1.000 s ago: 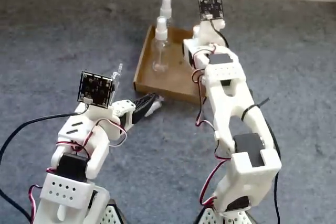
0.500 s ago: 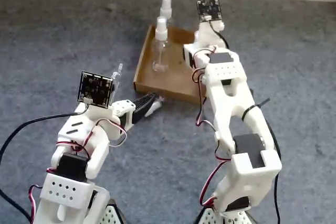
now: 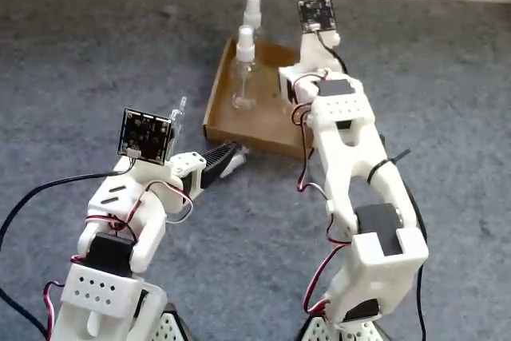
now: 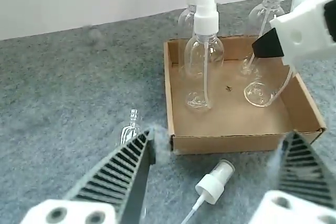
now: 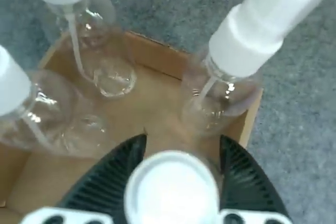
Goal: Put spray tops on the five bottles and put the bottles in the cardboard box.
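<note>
Bottle with a white spray top (image 5: 173, 188) sits between the black jaws of the right gripper (image 5: 181, 144), which are part open around it near the cap. In the left wrist view it stands tilted in the cardboard box (image 3: 243, 136), its base on the brown floor. That box lies in the upper middle of the high view, under the right arm (image 3: 351, 141). To my eye the step in hand is setting this bottle down inside. Doing it well means bringing it upright first, lowering until the base rests flat on bare cardboard, and only then opening the jaws fully, since a tilted release would likely tip it into a neighbour.

Room is tight. Three capped bottles stand inside already: the left bottle (image 3: 243, 73) toward the box's left side in the high view, the far bottle (image 5: 94, 51) by the far wall, and the corner bottle (image 5: 228, 77) close beside the one between the jaws near a corner. The widest bare floor looks to be toward the front wall. The walls are low, so the lift out afterwards should go straight up, keeping the jaws away from the tall tops.

Left gripper (image 4: 220, 139) hangs wide open and empty just left of centre in the high view, outside the front wall. On the carpet (image 3: 96, 45) beneath it lie a loose spray top (image 4: 212, 184) and an uncapped bottle (image 4: 131, 127), both apart from the right arm
</note>
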You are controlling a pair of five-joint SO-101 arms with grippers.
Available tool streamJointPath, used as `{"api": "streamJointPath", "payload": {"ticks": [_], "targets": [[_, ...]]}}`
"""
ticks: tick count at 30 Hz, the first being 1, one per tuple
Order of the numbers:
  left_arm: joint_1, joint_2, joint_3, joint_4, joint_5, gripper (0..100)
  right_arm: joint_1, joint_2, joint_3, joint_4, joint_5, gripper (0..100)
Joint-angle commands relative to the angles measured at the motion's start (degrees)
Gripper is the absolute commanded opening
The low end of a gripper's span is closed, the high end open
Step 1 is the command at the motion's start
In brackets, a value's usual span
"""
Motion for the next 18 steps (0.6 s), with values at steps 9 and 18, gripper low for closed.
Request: {"api": "streamJointPath", "payload": {"ticks": [9,18], "targets": [[0.0,0.0,-0.3,-1.3,-0.3,31,-0.6,-0.8,-7.8,3.0,0.4,15.0],[0.0,0.0,-0.3,-1.3,-0.3,31,-0.6,-1.1,-8.5,3.7,0.2,18.9]]}}
